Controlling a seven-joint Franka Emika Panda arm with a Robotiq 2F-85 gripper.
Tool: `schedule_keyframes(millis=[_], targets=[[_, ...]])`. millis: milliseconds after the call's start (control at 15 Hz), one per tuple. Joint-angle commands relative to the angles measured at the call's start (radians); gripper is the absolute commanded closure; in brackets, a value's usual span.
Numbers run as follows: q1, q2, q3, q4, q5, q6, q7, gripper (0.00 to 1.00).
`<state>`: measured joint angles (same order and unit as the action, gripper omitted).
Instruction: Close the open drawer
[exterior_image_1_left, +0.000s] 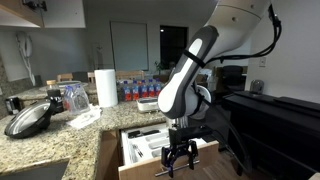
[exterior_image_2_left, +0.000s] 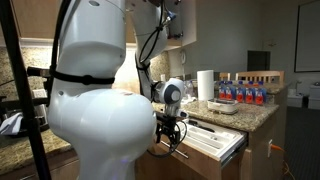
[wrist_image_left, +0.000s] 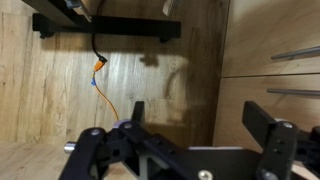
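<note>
The drawer (exterior_image_1_left: 138, 168) stands pulled out from under the granite desk (exterior_image_1_left: 60, 140), white cutlery tray on show, and the pincer (exterior_image_1_left: 180, 160) hangs just at its wood front, fingers spread apart, gripping nothing.

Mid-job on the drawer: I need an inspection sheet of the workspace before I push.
Surface: granite countertop, crowded.
Job's things: drawer open, white cutlery tray showing.
Clutter: paper towel roll, bottles, lidded pan.
Grippers: gripper near the drawer's front edge, jaws open, holding nothing.
Cables: orange cable lying on the floor in the wrist view.
Surroundings: wood cabinet fronts.
</note>
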<state>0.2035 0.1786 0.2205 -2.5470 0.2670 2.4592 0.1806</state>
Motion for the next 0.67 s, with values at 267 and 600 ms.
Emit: schedule_keyframes(millis=[267, 600], targets=[[0.007, 0.067, -0.015, 0.008, -0.014, 0.166, 0.025, 0.00], [0.029, 0.116, -0.039, 0.044, -0.073, 0.180, 0.089, 0.00]])
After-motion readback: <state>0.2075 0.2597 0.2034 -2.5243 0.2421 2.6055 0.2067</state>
